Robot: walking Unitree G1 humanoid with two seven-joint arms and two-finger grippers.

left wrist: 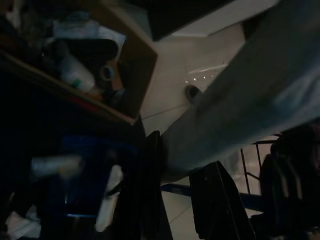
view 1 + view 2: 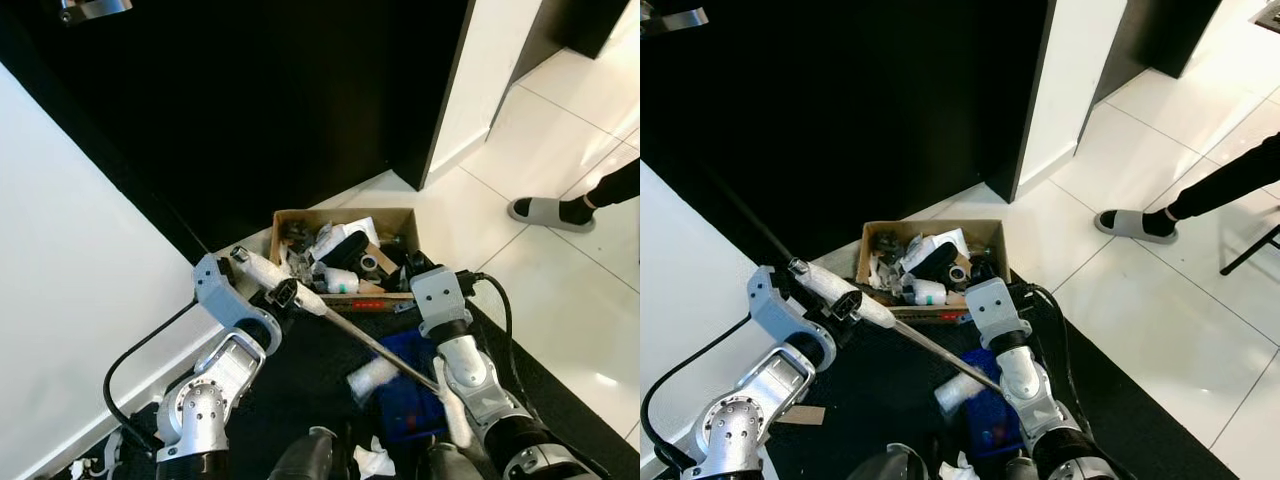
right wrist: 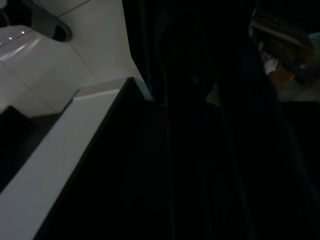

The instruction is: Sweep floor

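Observation:
A broom handle with a white grip (image 2: 262, 272) and a thin metal rod (image 2: 375, 348) slants from upper left to lower right in front of me. My left gripper (image 2: 285, 294) is shut on the white grip; in the left wrist view the grey handle (image 1: 235, 105) passes between the black fingers (image 1: 144, 195). A blue dustpan (image 2: 412, 402) lies on the dark rug under the rod, with a white roll (image 2: 371, 377) beside it. My right gripper (image 2: 417, 268) reaches toward the cardboard box's near edge. The right wrist view is very dark.
An open cardboard box (image 2: 400, 218) full of clutter sits on the floor ahead. A tall black cabinet (image 2: 300, 90) stands behind it and a white panel (image 2: 70, 300) to the left. A person's slippered foot (image 2: 545, 212) rests on the white tiles at right. Crumpled paper (image 2: 376, 462) lies near my feet.

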